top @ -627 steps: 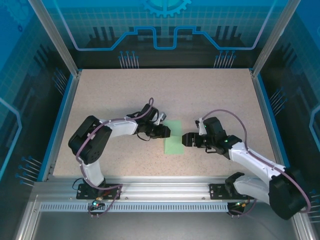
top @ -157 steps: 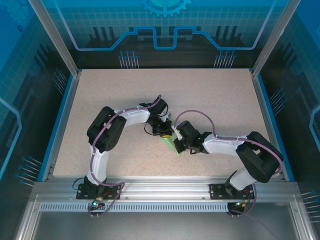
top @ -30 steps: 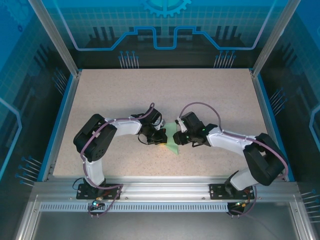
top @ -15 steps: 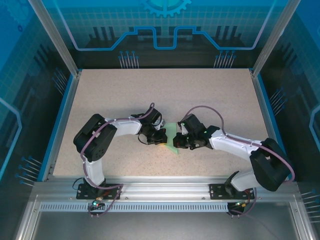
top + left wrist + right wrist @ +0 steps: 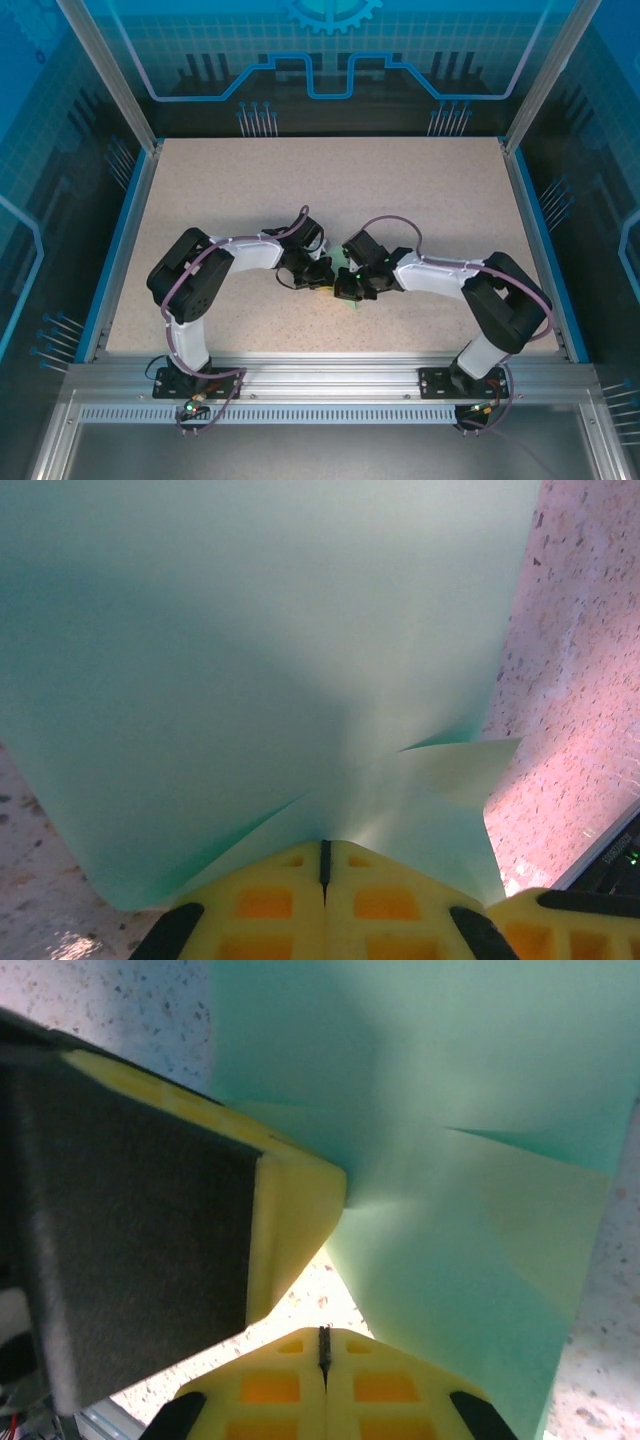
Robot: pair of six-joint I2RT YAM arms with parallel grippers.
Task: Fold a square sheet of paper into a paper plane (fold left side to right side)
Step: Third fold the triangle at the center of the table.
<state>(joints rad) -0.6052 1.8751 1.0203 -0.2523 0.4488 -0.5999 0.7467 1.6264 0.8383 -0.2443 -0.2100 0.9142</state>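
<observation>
At the overhead frame's centre, the folded pale mint-green paper sheet (image 5: 250, 630) lies between both grippers, the left gripper (image 5: 322, 852) at its left edge and the right gripper (image 5: 322, 1340) at its lower end, each with fingers pressed together.

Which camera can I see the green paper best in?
The left wrist view. There the green paper is big and close, showing its folded flaps and edges. The right wrist view has it close too, but a yellow finger takes up one side. From the top it looks like a tiny green sliver.
</observation>
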